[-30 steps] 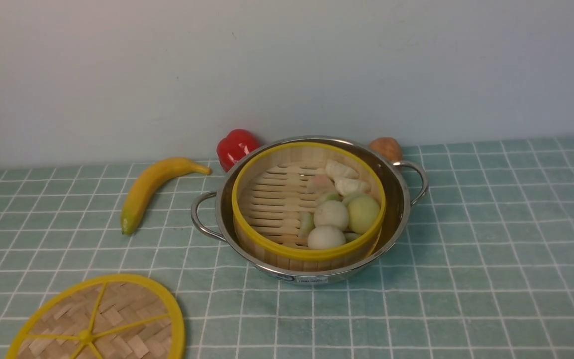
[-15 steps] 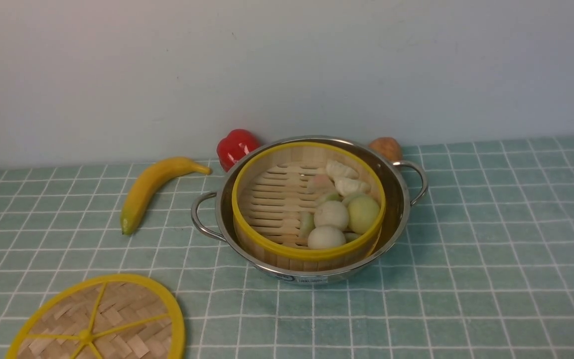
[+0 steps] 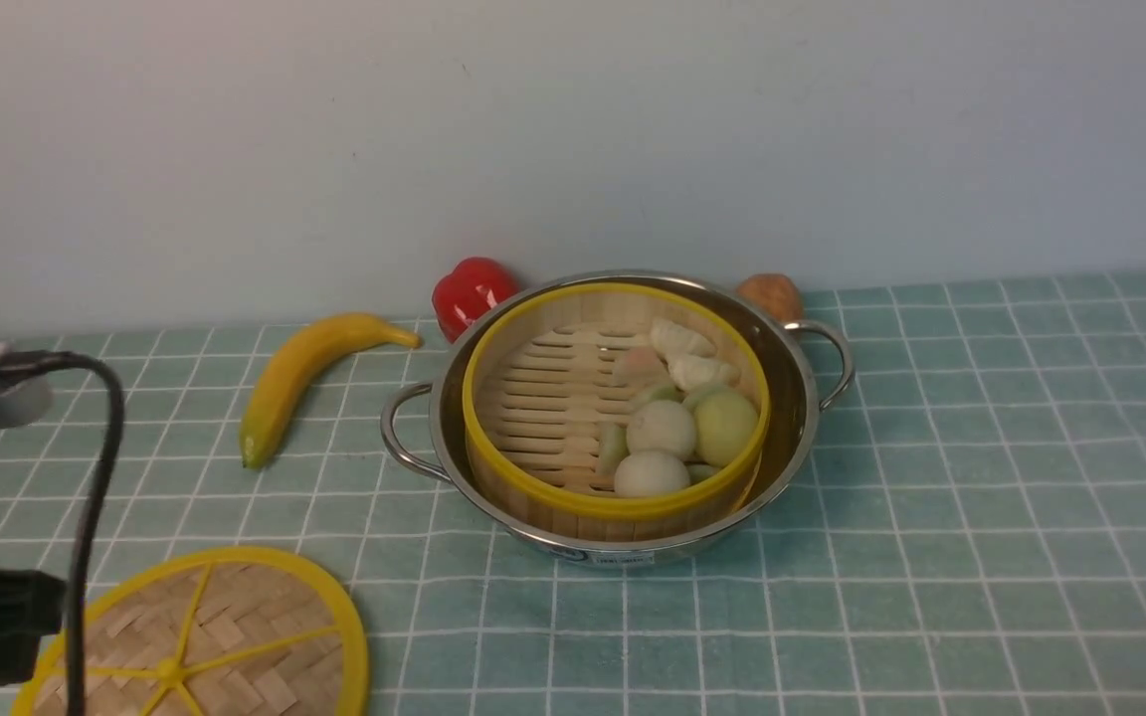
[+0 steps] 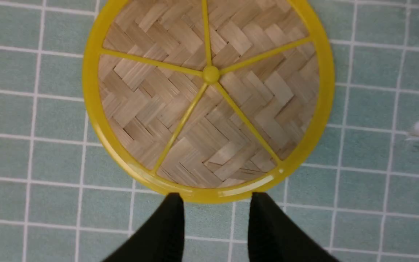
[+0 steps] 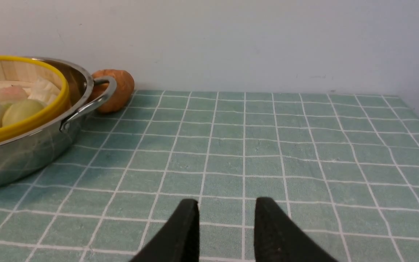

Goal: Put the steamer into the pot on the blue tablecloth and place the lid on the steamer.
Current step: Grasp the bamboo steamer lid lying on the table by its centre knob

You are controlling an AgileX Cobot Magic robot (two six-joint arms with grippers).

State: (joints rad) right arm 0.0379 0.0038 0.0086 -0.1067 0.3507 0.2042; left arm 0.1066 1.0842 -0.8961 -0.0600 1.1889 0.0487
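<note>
One blue tablecloth (image 3: 981, 477) covers your whole table. The pot (image 3: 792, 398) stands on it mid-table, with the steamer (image 3: 543, 408) set inside. The lid (image 3: 225, 636) lies flat on the cloth at front left. Your left claw (image 4: 215, 198) hangs at the lid's rim, narrowly parted and empty. Your right claw (image 5: 226, 203) is parted too, over bare cloth.

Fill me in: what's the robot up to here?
The steamer with its dumplings sits in the pot on the blue tablecloth, uncovered. The lid lies flat on the cloth near the robot's left side. The left gripper is at the lid's rim, jaws apart, nothing gripped. The right gripper is open and empty over bare cloth beside the pot.
</note>
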